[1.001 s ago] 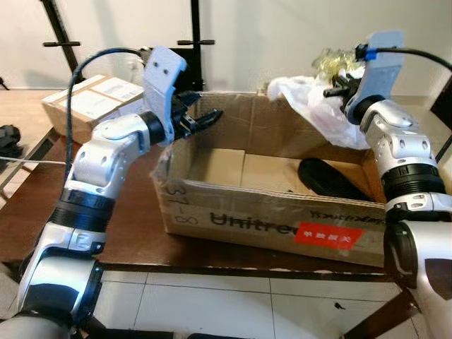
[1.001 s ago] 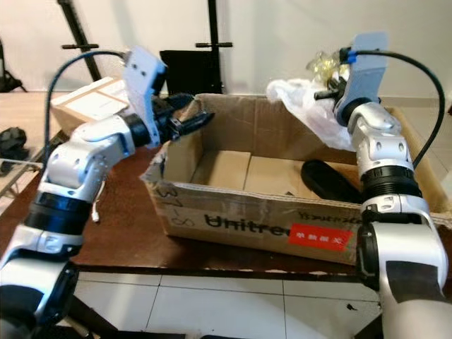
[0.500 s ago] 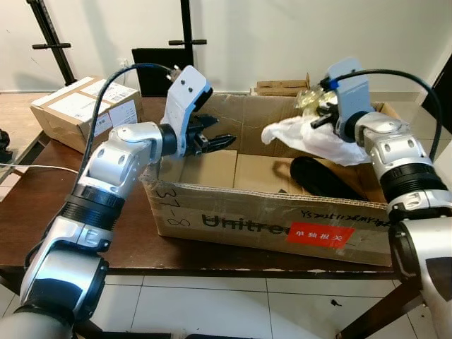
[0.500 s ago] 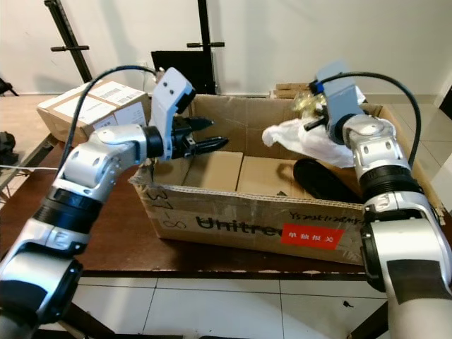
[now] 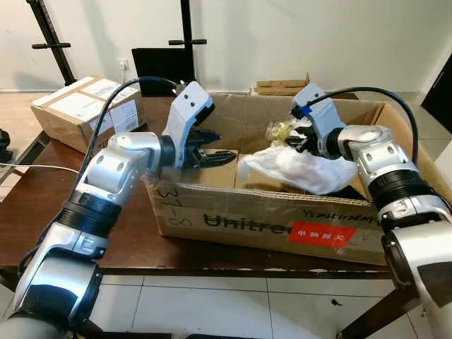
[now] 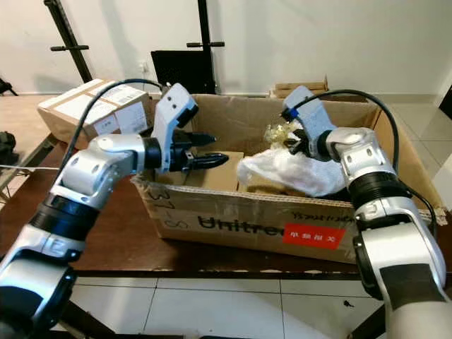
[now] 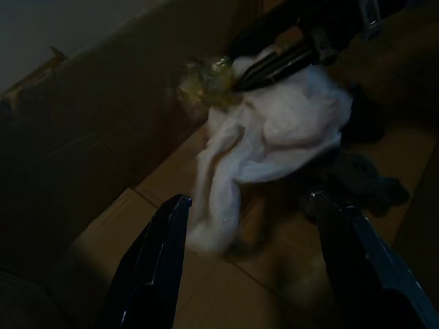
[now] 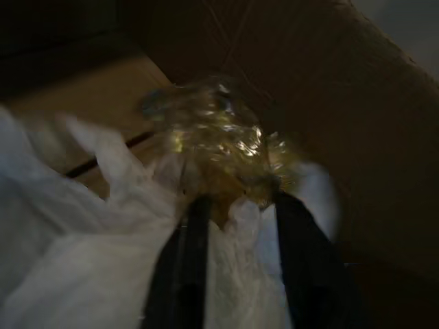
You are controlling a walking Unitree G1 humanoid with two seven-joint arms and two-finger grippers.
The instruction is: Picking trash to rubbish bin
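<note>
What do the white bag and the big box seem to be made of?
The white bag, held by the right hand, looks like thin plastic film: it is crumpled, limp and slightly see-through, with a soft sheen. The big box looks like brown corrugated cardboard, matte, with bent, worn flaps, printed lettering and a red label on its front wall.
</note>
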